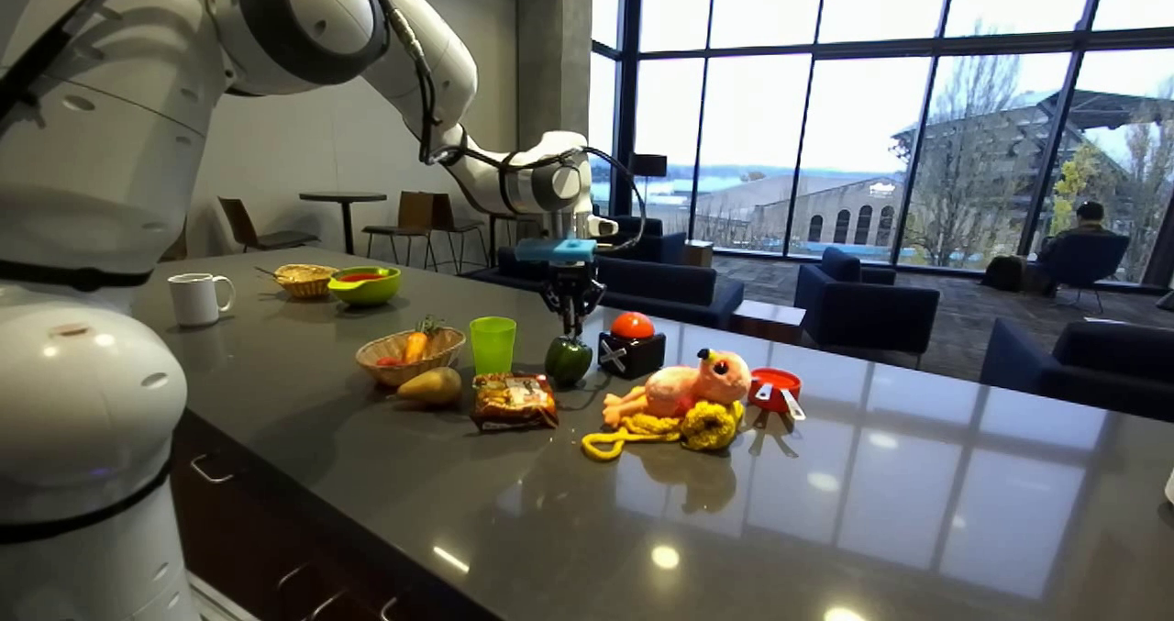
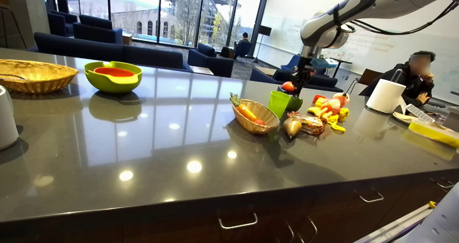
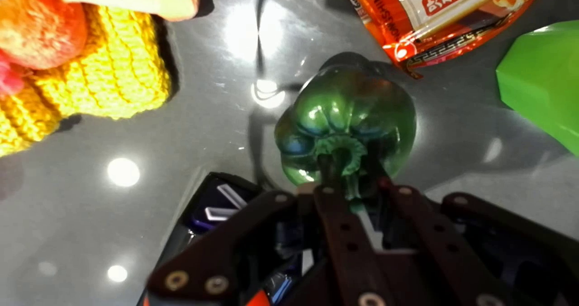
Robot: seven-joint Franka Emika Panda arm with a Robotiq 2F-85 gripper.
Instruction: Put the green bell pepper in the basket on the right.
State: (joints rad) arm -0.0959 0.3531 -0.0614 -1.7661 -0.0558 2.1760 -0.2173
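Grasp seemingly done: tool clamped on dark-green lumpy bell pepper, beside lime-green plastic cup; lift off grey worktop unclear. Remaining: carry to right-hand tan oval wicker basket, release.

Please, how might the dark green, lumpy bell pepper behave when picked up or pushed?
The dark green, lumpy bell pepper seems firm: its lobes look full and unwrinkled. Its glossy skin may be slippery. Being roundish, it could roll, probably unevenly because of its lumps.
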